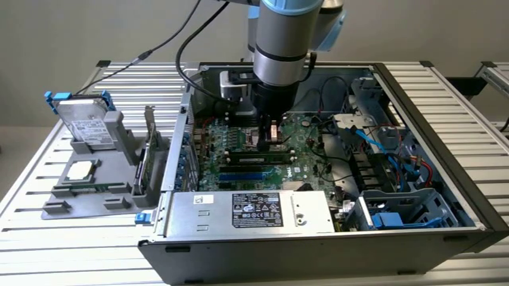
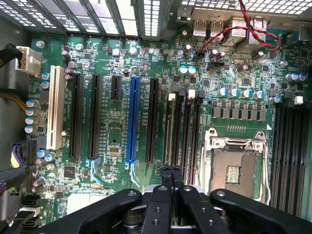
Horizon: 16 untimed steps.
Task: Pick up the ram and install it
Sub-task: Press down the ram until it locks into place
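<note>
Sitting flat in its slot (image 1: 256, 152) on the motherboard (image 2: 161, 58), the ram (image 1: 256, 159) lies inside the open case (image 1: 445, 179), where you would expect it installed. Your end effector (image 2: 171, 171) hovers just above it, fingers pinched together and holding nothing.

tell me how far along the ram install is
The ram already lies along a slot on the green board inside the computer case, so pickup and carrying look done. In hand: the hand is shut and sits right at the stick's top edge, fingers together over the slots. Whether the stick is pushed fully home and latched can't be told from here.
</note>
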### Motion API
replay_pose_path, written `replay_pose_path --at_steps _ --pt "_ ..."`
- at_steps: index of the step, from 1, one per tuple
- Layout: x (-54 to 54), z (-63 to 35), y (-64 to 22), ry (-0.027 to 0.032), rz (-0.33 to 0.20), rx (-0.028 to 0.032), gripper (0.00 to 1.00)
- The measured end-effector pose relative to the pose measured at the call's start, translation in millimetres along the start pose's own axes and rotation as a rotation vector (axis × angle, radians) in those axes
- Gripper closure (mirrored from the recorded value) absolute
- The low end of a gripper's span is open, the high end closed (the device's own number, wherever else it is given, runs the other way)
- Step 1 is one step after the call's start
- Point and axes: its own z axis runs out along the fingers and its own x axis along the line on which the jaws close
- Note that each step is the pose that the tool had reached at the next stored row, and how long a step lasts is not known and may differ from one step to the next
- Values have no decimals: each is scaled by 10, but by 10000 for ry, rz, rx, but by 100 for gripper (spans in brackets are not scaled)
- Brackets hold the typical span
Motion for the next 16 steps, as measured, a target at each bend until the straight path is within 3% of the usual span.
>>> replay_pose_path --at_steps 8,11,16 --pt "0 1 0 -63 1066 82 90" --pt "0 0 0 -114 1984 140 90" --pt "0 0 0 -154 2719 178 90"
